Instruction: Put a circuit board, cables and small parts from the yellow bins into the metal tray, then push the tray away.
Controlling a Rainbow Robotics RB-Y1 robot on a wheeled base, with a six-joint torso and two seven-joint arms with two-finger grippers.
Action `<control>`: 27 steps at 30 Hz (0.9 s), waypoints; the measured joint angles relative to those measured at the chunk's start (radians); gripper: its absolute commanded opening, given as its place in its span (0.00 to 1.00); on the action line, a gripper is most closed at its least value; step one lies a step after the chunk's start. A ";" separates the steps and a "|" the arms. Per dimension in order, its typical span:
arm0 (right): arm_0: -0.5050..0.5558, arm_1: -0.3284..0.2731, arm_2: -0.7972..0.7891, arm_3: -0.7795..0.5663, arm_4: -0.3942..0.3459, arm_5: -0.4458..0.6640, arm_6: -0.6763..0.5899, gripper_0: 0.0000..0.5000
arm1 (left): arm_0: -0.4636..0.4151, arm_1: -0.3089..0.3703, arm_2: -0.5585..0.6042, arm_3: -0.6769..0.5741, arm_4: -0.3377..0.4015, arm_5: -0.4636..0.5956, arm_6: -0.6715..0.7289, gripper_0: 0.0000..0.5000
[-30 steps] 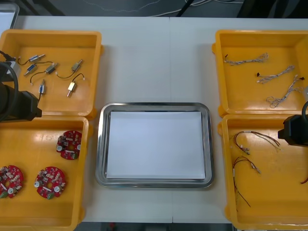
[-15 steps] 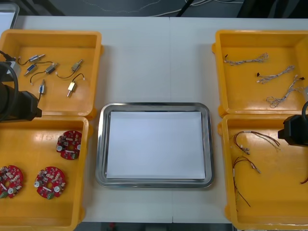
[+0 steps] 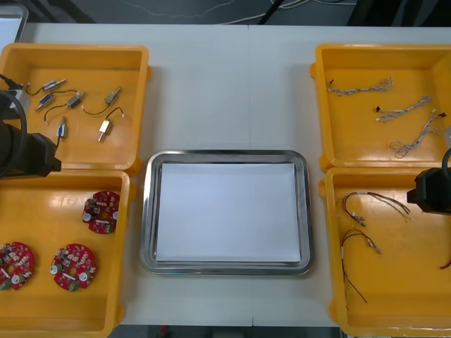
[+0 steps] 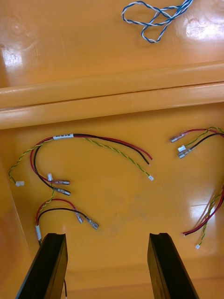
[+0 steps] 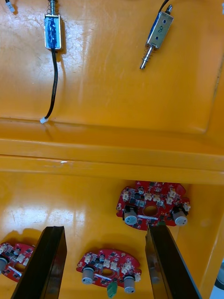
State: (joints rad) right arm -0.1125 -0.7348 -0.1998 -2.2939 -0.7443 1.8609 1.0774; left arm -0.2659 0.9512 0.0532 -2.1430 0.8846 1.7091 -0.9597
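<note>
First pick pending, tray (image 3: 227, 267) bare — left gripper (image 5: 103, 232) open, empty over the circuit boards (image 5: 151, 205), right gripper (image 4: 106, 236) likewise over cables (image 4: 63, 137); next, lower onto a board

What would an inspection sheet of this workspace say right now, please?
Surface: light table, bearing four yellow bins and the tray.
Job's things: metal tray, white inside, nothing in it; three circuit boards in the left near bin; small metal parts in the left far bin.
Clutter: nothing seen.
Grippers: left gripper open over the circuit boards; right gripper open over the red and yellow cables.
Cables: twisted blue and white cables in the right far bin; red and yellow cables in the right near bin.
Surroundings: dark floor beyond the table's far edge.
</note>
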 measured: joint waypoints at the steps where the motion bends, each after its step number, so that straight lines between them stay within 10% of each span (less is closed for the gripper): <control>1: 0.000 0.000 0.000 0.000 0.000 0.000 0.000 1.00 | 0.000 0.000 0.000 0.000 0.000 0.000 0.000 1.00; 27: 0.014 0.010 0.000 -0.004 0.003 -0.001 0.000 1.00 | 0.033 -0.017 -0.002 -0.009 0.038 0.086 0.000 1.00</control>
State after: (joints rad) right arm -0.0981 -0.7249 -0.2000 -2.2984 -0.7412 1.8599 1.0774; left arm -0.2327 0.9341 0.0516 -2.1515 0.9231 1.7946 -0.9597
